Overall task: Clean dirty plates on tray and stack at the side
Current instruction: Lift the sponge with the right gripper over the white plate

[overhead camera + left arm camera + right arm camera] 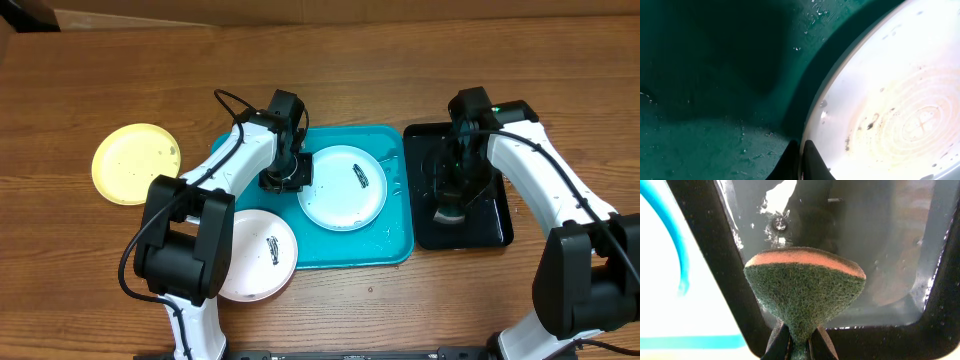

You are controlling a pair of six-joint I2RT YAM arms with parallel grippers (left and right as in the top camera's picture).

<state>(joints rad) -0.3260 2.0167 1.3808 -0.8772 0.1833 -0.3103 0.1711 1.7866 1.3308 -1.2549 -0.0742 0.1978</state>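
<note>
The light blue plate [343, 187] with a dark smear lies on the turquoise tray [385, 245]. My left gripper [285, 177] is shut on this plate's left rim; the left wrist view shows the jaws [801, 161] pinching the rim of the plate [890, 110] over the wet tray floor [715, 100]. The white plate [258, 253], also smeared, rests at the tray's lower left corner, partly off it. The yellow-green plate [135, 163] lies on the table at the left. My right gripper [450, 207] is shut on a green and orange sponge [805, 285] over the black tray [490, 225].
The black tray [715, 255] holds shallow water and stands right of the turquoise tray, almost touching it. The wooden table [400, 80] extends behind both trays. The left arm reaches across the white plate's upper edge.
</note>
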